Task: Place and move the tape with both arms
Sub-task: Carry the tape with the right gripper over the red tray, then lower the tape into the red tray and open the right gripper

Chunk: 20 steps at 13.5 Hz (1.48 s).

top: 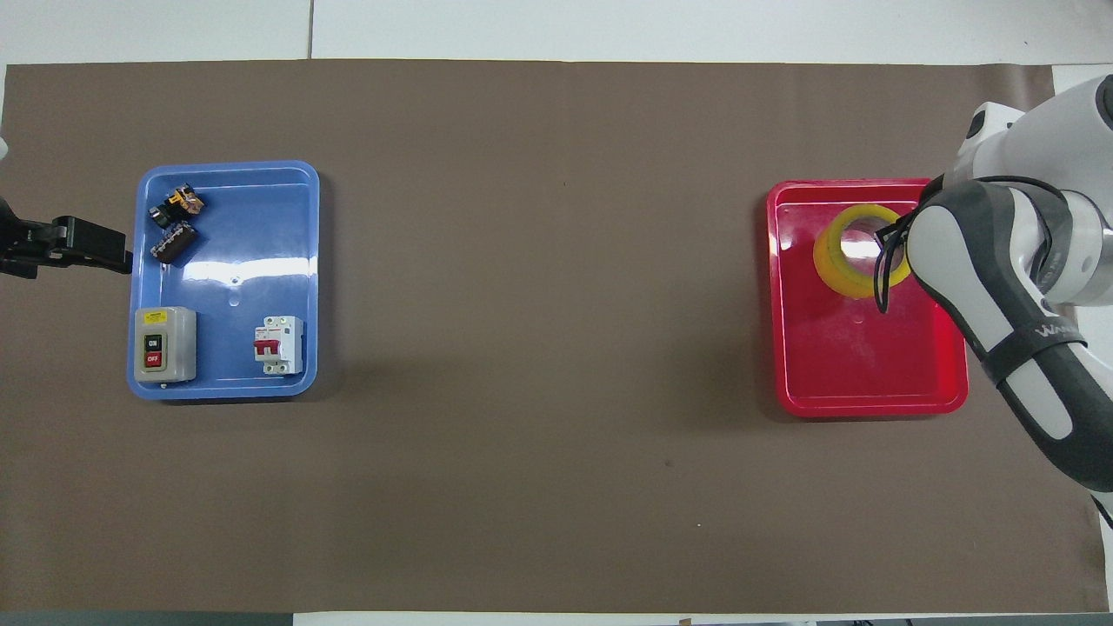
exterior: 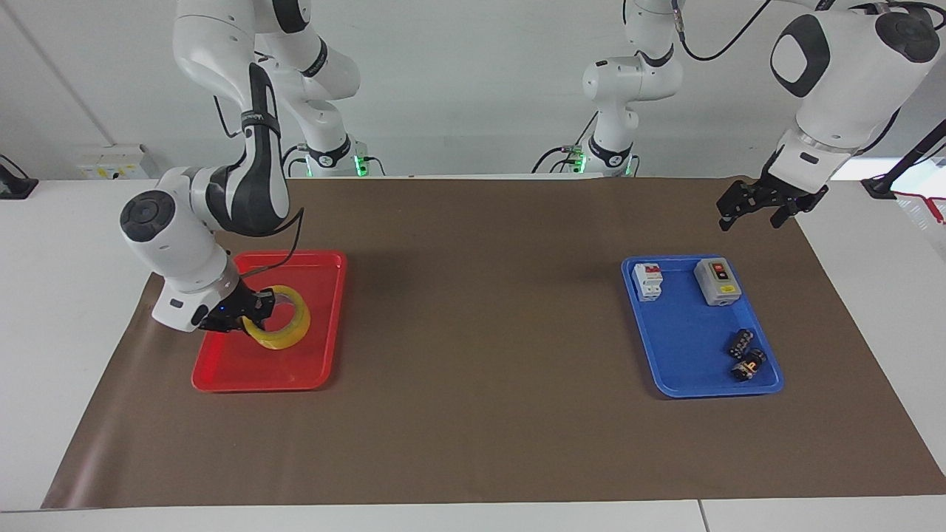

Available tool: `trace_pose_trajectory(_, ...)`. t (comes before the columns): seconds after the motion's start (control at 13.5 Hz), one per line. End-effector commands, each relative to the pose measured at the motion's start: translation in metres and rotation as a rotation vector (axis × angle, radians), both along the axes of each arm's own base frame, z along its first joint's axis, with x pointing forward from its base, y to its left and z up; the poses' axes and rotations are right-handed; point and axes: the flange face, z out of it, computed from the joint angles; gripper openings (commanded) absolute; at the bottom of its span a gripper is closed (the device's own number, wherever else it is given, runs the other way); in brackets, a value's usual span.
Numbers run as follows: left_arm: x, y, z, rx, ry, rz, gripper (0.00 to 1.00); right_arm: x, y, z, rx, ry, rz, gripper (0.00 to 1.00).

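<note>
The tape (exterior: 295, 330), a translucent yellow roll, hangs tilted over the red tray (exterior: 251, 369) at the right arm's end of the table. My right gripper (exterior: 255, 310) is shut on the tape's rim, one finger through the hole. In the overhead view the tape (top: 830, 261) shows over the tray's (top: 869, 404) part farther from the robots, and the right arm's wrist hides the gripper. My left gripper (exterior: 750, 218) waits open in the air over the mat beside the blue tray (exterior: 687, 347), holding nothing; it shows at the edge of the overhead view (top: 104, 248).
The blue tray (top: 230, 278) holds a grey on/off switch box (top: 164, 345), a white circuit breaker (top: 278, 344) and two small dark parts (top: 174, 228). A brown mat (exterior: 480, 355) covers the table between the trays.
</note>
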Motion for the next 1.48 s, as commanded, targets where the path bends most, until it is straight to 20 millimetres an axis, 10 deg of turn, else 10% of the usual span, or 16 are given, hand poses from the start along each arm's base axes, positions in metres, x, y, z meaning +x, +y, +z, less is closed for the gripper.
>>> trace_pose_trajectory(0.0, -0.008, 0.001, 0.002, -0.025, -0.015, -0.003, 1.00, -0.025, -0.003, -0.006, 0.000, -0.041, 0.028, 0.00)
trace_pose_trajectory(1.41, -0.008, 0.001, 0.002, -0.025, -0.015, -0.003, 1.00, -0.059, -0.018, -0.046, -0.012, -0.093, 0.040, 0.00)
